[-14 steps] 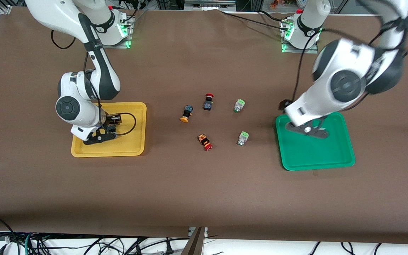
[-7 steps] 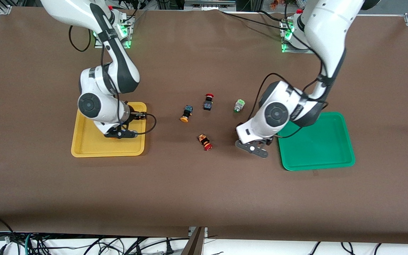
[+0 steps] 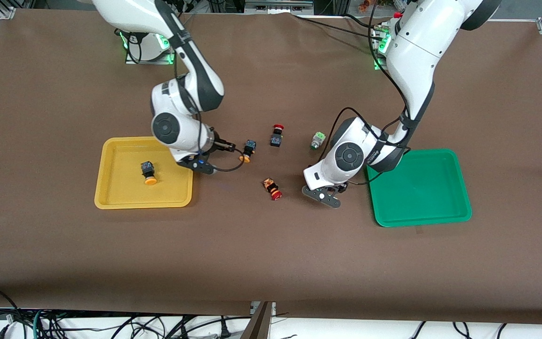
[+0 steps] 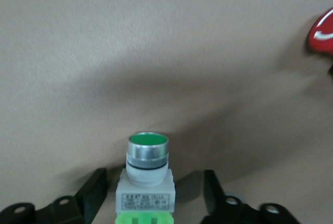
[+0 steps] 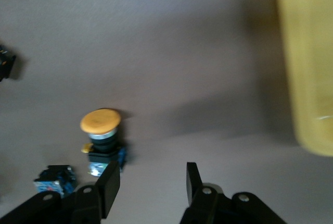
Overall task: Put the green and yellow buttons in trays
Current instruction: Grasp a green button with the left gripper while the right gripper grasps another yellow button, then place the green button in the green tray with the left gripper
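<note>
One yellow button [image 3: 148, 172] lies in the yellow tray [image 3: 120, 190]. The other yellow button [image 3: 247, 150] lies on the table mid-way; it also shows in the right wrist view [image 5: 102, 135]. My right gripper [image 3: 203, 165] [image 5: 151, 185] is open and empty, low between that tray and that button. My left gripper [image 3: 326, 194] [image 4: 152, 193] is open beside the green tray [image 3: 421, 200], with its fingers [image 4: 93, 193] on either side of a green button [image 4: 148, 174], not touching it. That button is hidden in the front view. The second green button [image 3: 318, 140] lies farther from the camera.
Two red-capped switches lie on the brown table: one [image 3: 277, 135] beside the yellow button, one [image 3: 272, 188] nearer the camera, close to my left gripper. Its red cap [image 4: 322, 31] shows in the left wrist view. The yellow tray's rim [image 5: 307, 62] shows in the right wrist view.
My right gripper left a yellow button in the yellow tray and moved out toward the table's middle. My left gripper moved from over the green tray down around a green button.
</note>
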Action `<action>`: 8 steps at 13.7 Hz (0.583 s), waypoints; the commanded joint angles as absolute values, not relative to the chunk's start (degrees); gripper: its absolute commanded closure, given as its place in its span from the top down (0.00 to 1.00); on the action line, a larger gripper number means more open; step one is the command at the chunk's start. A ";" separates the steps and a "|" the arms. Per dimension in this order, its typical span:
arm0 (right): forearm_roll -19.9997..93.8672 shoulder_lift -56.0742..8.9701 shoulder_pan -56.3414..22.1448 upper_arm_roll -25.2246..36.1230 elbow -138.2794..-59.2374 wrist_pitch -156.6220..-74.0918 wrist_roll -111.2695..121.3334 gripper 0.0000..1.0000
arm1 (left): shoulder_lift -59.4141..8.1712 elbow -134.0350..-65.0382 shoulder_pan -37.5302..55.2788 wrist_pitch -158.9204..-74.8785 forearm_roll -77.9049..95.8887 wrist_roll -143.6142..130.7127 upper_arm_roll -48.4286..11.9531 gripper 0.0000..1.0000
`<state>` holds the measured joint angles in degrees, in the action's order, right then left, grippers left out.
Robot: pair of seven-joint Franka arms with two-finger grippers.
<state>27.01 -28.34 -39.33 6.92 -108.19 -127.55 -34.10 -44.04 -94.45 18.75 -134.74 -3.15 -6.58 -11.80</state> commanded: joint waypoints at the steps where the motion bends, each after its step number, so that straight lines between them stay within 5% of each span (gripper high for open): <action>1: 31.10 -30.67 -42.62 7.38 -107.58 -132.17 -38.49 0.60 | -42.28 -95.80 18.90 -134.57 -2.64 -6.68 -11.34 0.00; 8: 36.65 -34.19 -46.49 7.30 -107.75 -139.13 -38.94 0.66 | -31.47 -93.17 17.58 -110.43 -2.81 -2.92 -2.66 0.07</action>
